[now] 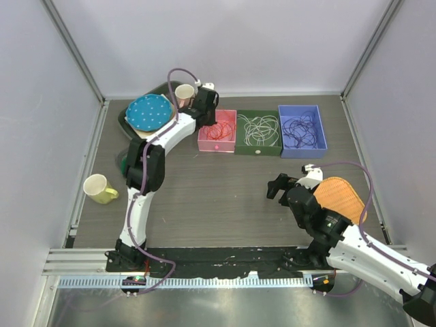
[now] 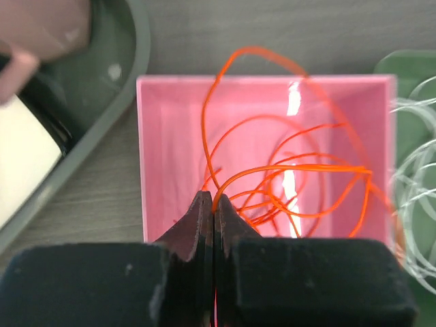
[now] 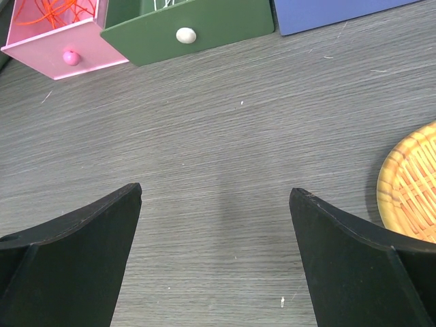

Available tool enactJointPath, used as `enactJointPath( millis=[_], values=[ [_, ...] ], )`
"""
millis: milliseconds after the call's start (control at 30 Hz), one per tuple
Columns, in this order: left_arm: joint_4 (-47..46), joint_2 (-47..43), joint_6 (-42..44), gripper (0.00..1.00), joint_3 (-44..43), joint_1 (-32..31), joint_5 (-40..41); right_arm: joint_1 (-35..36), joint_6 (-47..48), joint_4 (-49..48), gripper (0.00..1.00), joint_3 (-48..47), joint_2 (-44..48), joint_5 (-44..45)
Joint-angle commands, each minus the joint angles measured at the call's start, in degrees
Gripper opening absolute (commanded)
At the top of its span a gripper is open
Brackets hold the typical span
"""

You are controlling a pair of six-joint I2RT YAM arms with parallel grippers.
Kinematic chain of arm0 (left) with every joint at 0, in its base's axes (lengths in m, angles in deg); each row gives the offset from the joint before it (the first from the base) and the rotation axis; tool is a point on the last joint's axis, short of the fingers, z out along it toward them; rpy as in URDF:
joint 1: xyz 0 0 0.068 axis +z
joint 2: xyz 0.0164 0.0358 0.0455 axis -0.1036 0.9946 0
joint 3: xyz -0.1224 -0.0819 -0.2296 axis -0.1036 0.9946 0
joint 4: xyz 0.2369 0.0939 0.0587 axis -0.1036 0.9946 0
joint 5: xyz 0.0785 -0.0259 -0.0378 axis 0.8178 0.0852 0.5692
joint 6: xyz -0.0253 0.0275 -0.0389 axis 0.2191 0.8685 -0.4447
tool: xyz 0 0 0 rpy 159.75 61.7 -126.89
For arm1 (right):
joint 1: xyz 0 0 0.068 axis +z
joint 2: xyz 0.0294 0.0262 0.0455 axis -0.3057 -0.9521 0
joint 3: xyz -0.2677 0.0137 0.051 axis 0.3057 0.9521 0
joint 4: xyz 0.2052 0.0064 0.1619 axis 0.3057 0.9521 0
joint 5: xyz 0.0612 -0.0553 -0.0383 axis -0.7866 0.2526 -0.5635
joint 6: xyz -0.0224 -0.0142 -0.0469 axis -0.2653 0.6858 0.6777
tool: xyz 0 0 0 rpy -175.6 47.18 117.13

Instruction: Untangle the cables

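Jaws of left gripper (image 2: 214, 204) we see clamped on thin red-orange cable (image 2: 272, 169), whose loops lie in pink square box (image 2: 158, 150); right gripper (image 3: 215, 204) jaws spread wide, empty, above grey wood-grain bench (image 3: 225, 122).

Three open boxes: a pink box (image 1: 204, 145) under the left gripper (image 2: 214, 204), a green box (image 1: 245, 150) just right of it, and a blue box (image 1: 303, 152) farther right. Three cable tangles, one per box: red-orange cables (image 2: 306, 166), white cables (image 1: 259, 128), purple cables (image 1: 300, 128); the strands cannot be counted. Two cups: a yellow cup (image 1: 99, 189) and a beige cup (image 1: 184, 93). One teal plate (image 1: 148, 112), one dark tray (image 2: 129, 88), and one woven basket (image 1: 339, 197) beside the right gripper (image 3: 215, 192). Two grippers.
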Motion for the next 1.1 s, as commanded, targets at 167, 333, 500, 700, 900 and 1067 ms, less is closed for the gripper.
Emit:
enactJointPath(
  millis=[167,333,500,700,900,1067],
  values=[
    [12.7,7.6,-1.9,0.0,-7.5,-0.2,2.8,0.2,-0.4,-1.5,0.96,-0.2,-1.0,2.6],
    [11.8,5.5,-1.6,0.07,-7.1,-0.2,0.0,0.2,-0.4,-1.4,0.96,-0.1,-1.0,2.7],
    [10.3,0.3,-1.0,0.29,-6.7,-0.4,-1.9,0.2,-0.5,-1.5,0.96,-0.2,-1.0,2.6],
    [10.1,-5.3,-0.4,0.45,-7.5,-1.0,-3.6,0.2,-0.4,-1.5,0.96,-0.2,-0.6,1.9],
    [10.6,-11.9,-0.1,0.7,-6.5,-2.2,-5.3,0.2,-0.7,-1.2,0.96,-0.2,-0.2,2.2],
    [9.8,-23.6,-1.7,1.0,1.2,-2.8,-5.2,0.2,-1.4,-0.7,0.96,-0.3,-0.2,2.5]
  ],
)
